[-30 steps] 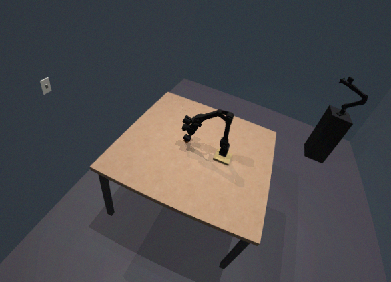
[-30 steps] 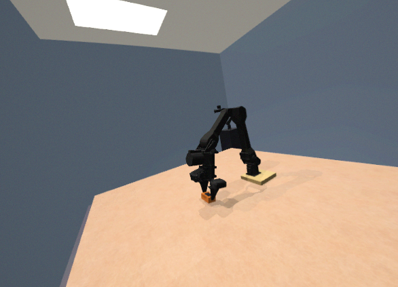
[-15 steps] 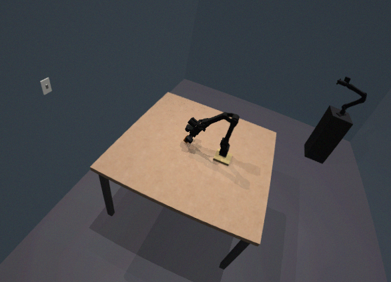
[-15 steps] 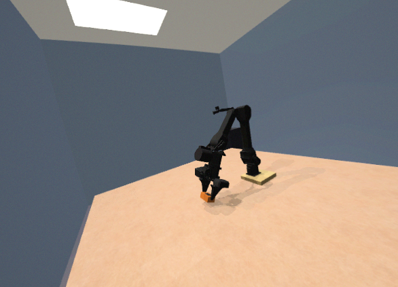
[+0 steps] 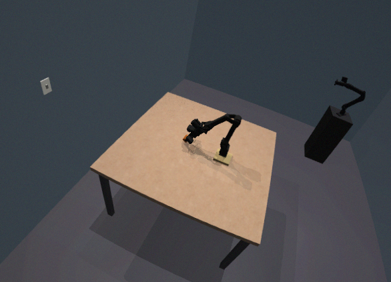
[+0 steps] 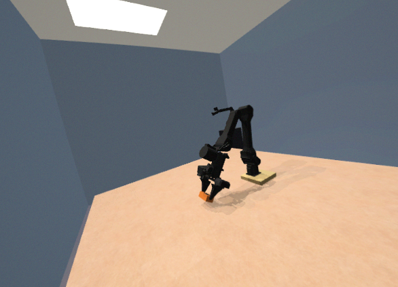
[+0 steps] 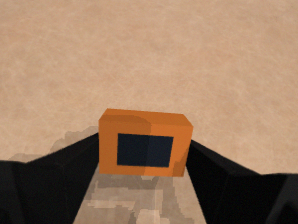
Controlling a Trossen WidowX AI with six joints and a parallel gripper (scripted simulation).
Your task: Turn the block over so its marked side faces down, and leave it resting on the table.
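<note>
The orange block [image 5: 185,138] [image 6: 204,195] [image 7: 108,159] is held between the two black fingertips. In the wrist view its dark rectangular mark [image 7: 145,150] faces the wrist camera. In the exterior view the block is tilted and close above the table [image 5: 160,175] [image 6: 272,233] [image 7: 150,45]; whether a lower edge touches the table I cannot tell. My gripper [image 6: 207,194] [image 7: 144,140] is shut on the block, with one finger on each short side, and leans over with the arm.
The arm's yellowish base plate [image 5: 223,158] [image 6: 259,178] is on the table. A second dark arm [image 5: 355,89] stands on a black pedestal [image 5: 328,135] beyond the table. A light switch [image 5: 46,86] is on the wall.
</note>
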